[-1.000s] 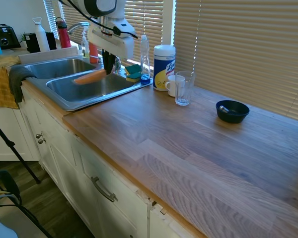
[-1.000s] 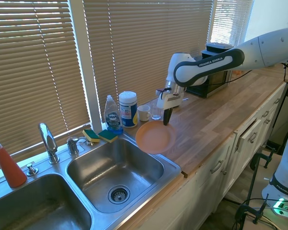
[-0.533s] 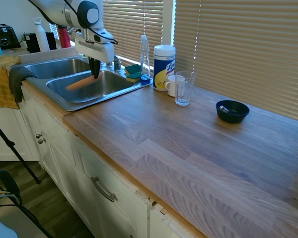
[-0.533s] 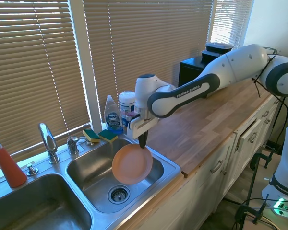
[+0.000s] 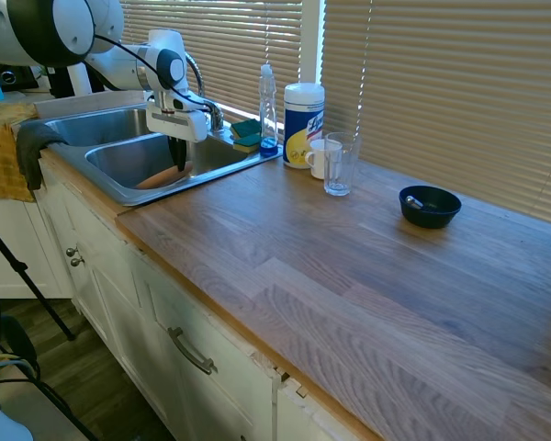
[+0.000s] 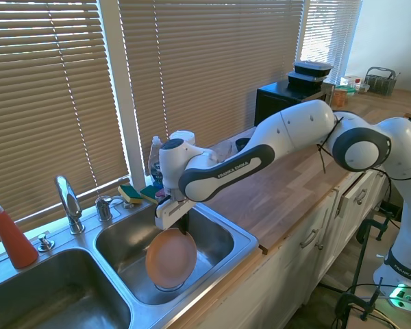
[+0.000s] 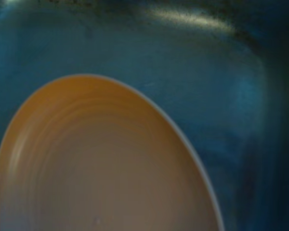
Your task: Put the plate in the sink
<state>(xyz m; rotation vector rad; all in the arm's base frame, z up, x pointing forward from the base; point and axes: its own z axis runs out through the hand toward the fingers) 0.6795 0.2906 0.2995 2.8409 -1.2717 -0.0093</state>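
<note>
Plate (image 6: 170, 258), salmon-orange, round, tilted inside sink (image 6: 222, 236)

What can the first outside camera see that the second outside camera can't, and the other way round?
Only the first exterior view shows the dark blue bowl, the clear glass and the white mug on the wooden counter.

Only the second exterior view shows the red spray bottle by the far basin and the black appliance at the counter's end.

Both show the gripper shut on the plate, tilted down inside the near basin of the sink, plus the faucet and the sponges.
</note>
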